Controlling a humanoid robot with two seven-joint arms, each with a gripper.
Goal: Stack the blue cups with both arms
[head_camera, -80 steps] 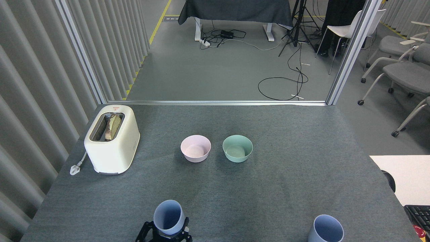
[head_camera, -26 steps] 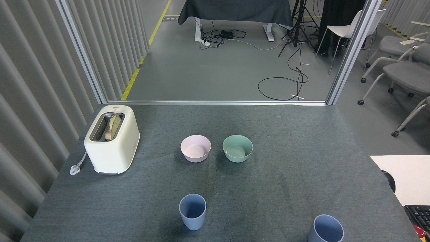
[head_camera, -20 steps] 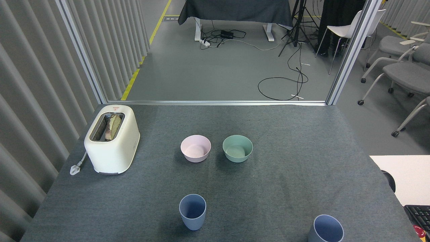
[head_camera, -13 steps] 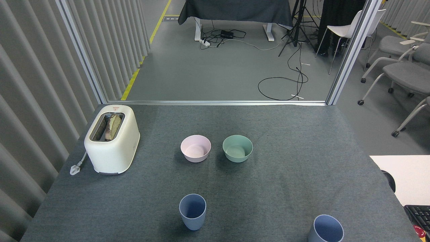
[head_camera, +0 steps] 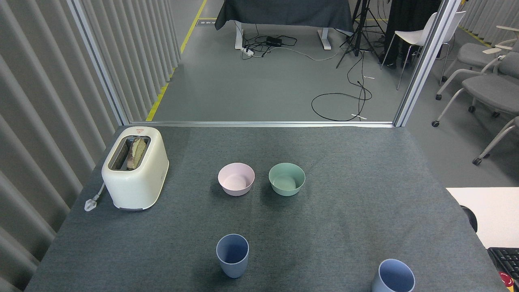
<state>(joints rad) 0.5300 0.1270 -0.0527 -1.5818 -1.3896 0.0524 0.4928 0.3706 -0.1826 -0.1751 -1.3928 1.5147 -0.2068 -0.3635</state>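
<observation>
Two blue cups (head_camera: 232,255) (head_camera: 393,277), two bowls (pink (head_camera: 236,179), green (head_camera: 286,179)), one toaster (head_camera: 135,168).

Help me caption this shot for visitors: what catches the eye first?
The cream toaster with bread in its slot stands out at the table's left. Mid-table, a pink bowl and a green bowl sit side by side. Nearer, two blue cups stand apart: one centre, one at the right bottom edge. No gripper shows.
</observation>
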